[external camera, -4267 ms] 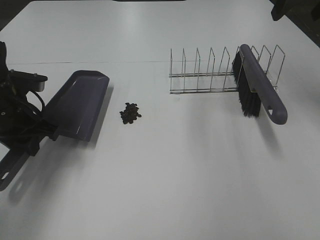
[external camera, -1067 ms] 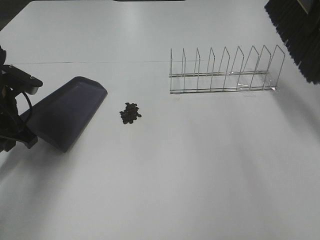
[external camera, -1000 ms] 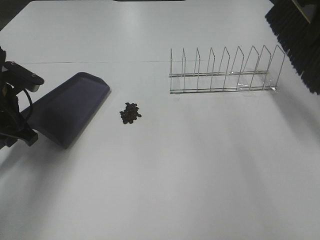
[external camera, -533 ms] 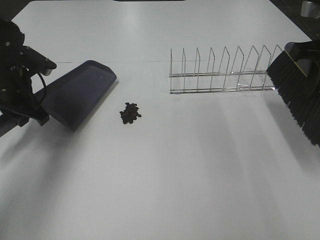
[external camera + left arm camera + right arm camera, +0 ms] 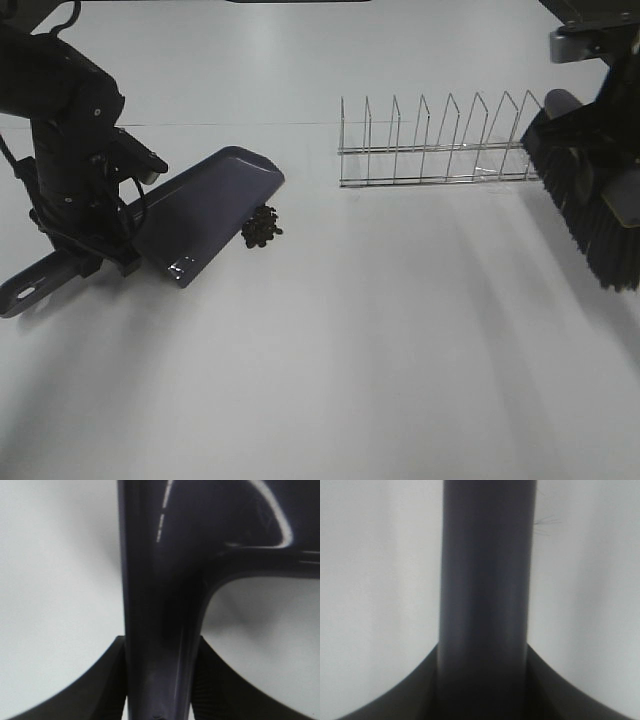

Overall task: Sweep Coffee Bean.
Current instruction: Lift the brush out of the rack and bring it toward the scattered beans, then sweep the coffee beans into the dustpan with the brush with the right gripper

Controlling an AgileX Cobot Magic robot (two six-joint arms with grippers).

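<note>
The coffee beans (image 5: 262, 227) lie in a small dark pile on the white table, touching the right side of the purple dustpan's blade (image 5: 210, 213). My left gripper (image 5: 100, 250) is shut on the dustpan's handle (image 5: 160, 630), and the handle end (image 5: 30, 290) sticks out to the left. My right gripper (image 5: 615, 130) is shut on the purple brush handle (image 5: 485, 590). The brush's black bristles (image 5: 590, 210) hang at the right edge, in front of the rack's right end, far from the beans.
A wire dish rack (image 5: 440, 140) stands on the table behind and right of the beans, its slots holding nothing. A thin seam line (image 5: 230, 124) runs across the white table.
The left gripper has carried the dustpan right until its blade reaches the bean pile. The right gripper has brought the brush down and inward beside the rack's right end.
</note>
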